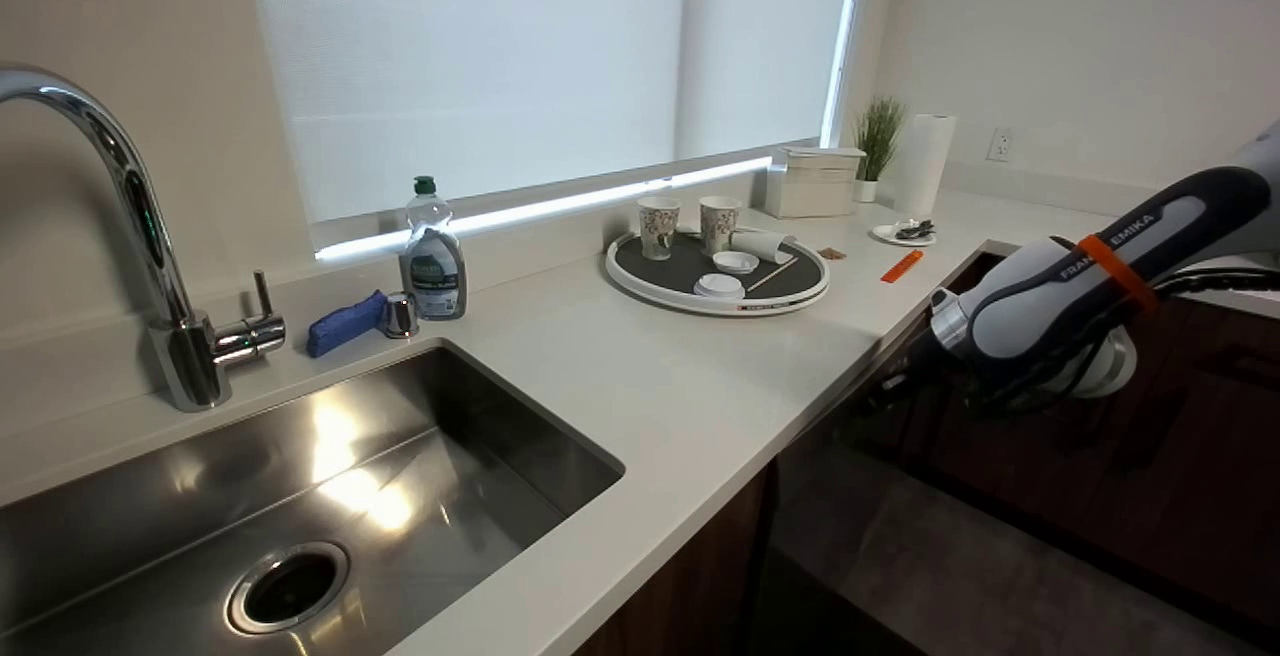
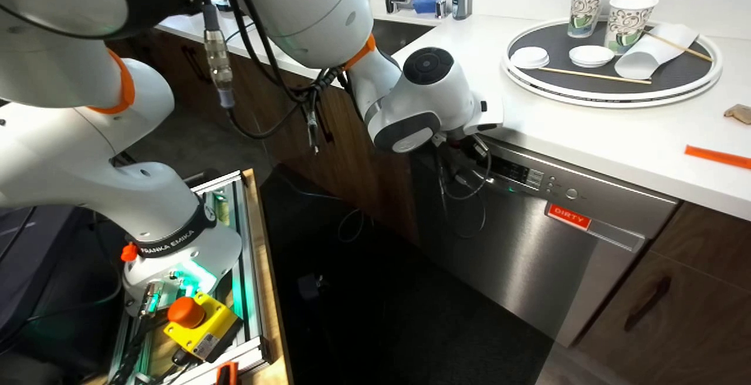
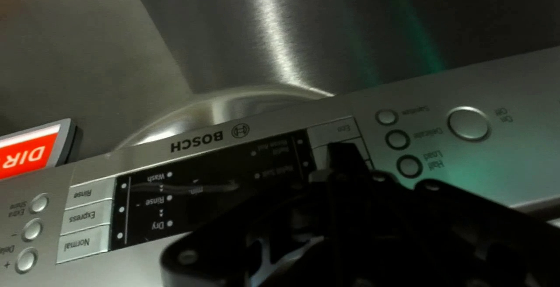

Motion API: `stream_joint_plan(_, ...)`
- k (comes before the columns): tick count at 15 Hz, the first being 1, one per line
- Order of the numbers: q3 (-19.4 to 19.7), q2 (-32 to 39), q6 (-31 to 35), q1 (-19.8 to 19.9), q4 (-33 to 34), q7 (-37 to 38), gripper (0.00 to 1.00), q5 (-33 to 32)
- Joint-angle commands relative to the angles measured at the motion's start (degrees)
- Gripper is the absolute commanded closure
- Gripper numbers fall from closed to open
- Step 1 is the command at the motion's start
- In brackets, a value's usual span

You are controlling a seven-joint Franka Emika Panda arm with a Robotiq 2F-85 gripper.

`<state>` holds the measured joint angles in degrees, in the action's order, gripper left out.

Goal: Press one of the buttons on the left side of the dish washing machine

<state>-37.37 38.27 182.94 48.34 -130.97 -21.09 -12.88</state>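
The dish washing machine (image 2: 528,256) has a flat steel front under the counter in an exterior view. The wrist view stands upside down and shows its control panel (image 3: 144,274) close up. The panel's left-side buttons lie at the right there: the large On/Off button (image 3: 468,123), the round Sanitize button (image 3: 386,117), Delicate button (image 3: 397,139) and Half Load button (image 3: 409,166), and the flat Eco button (image 3: 333,132). My black gripper (image 3: 344,158) is shut, its fingertips covering part of the flat button beside Eco. I cannot tell whether they touch it.
A red DIRTY sign (image 2: 568,216) sits on the machine front. The white counter (image 2: 563,127) overhangs the panel. A round tray (image 2: 610,102) with paper cups stands on it. Loose cables (image 2: 478,188) hang by the gripper. A sink (image 1: 440,436) lies farther along.
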Motion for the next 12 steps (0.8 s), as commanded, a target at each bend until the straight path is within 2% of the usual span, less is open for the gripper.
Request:
stream_joint_plan(1,4.9,-3.6,-2.8,-5.3,0.6,-0.3,1.00,-1.6)
stream_joint_plan(6,10.6,-7.0,-8.3,-11.0,0.3,-3.5,1.00,-1.4)
stream_joint_plan(12,14.5,-8.0,-8.9,-15.6,0.4,-8.9,1.00,-1.2)
